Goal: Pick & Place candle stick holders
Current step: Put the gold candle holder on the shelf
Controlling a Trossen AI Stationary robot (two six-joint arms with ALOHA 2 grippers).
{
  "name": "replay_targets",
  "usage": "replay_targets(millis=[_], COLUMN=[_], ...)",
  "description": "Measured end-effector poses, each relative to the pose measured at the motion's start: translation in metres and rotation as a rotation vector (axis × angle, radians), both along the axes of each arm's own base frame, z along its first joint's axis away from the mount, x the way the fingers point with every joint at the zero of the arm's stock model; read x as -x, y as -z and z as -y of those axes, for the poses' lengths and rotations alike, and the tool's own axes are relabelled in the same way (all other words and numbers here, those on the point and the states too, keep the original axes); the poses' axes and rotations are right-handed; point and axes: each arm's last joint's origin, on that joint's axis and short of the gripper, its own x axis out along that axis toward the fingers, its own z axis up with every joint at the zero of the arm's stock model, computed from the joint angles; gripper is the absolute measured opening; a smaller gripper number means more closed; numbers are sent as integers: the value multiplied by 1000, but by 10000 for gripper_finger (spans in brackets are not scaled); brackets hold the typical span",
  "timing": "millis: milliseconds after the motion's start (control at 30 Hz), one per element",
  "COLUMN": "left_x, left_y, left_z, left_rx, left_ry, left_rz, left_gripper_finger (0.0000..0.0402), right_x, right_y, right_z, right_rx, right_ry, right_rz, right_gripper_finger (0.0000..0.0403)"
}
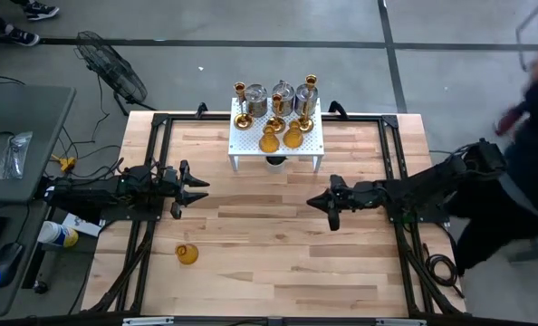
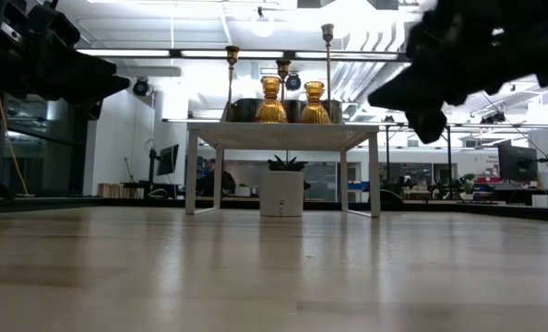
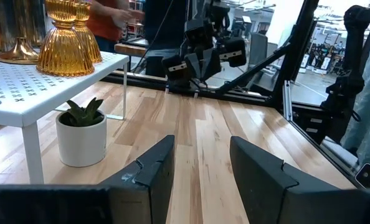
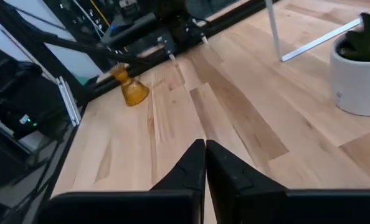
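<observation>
Several candle stick holders stand on a white perforated rack (image 1: 251, 149) at the table's far middle: slim gold ones (image 1: 241, 107), silvery jars (image 1: 283, 95) and amber ones (image 1: 293, 137), the amber pair (image 3: 66, 37) also in the left wrist view. One more amber holder (image 1: 187, 254) rests on the bare wood near the front left, also in the right wrist view (image 4: 130, 88). My right gripper (image 1: 319, 204) hangs shut above the table's middle right, pointing toward that holder and far from it. My left gripper (image 1: 201, 188) waits open at the left, holding nothing.
A small white pot with a green plant (image 3: 81, 134) stands under the rack. Black frame rails (image 1: 151, 181) run along the table's sides. A person stands beyond the table's right edge (image 1: 532, 109). Bare wood lies between the two grippers.
</observation>
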Motion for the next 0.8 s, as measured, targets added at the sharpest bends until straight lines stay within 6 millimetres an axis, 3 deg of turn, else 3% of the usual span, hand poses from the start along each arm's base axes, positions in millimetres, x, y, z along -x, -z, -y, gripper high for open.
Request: replay_targets(millis=[533,800], left_x=[0,0], left_y=[0,0], left_z=[0,0], left_rx=[0,0], left_ry=[0,0], left_rz=[0,0], left_gripper_finger=[152,152], right_x=[61,75], right_y=[24,26], right_z=[11,12], right_rx=[27,43], right_ry=[-44,-98], right_rz=[80,103], right_gripper_finger=[3,3])
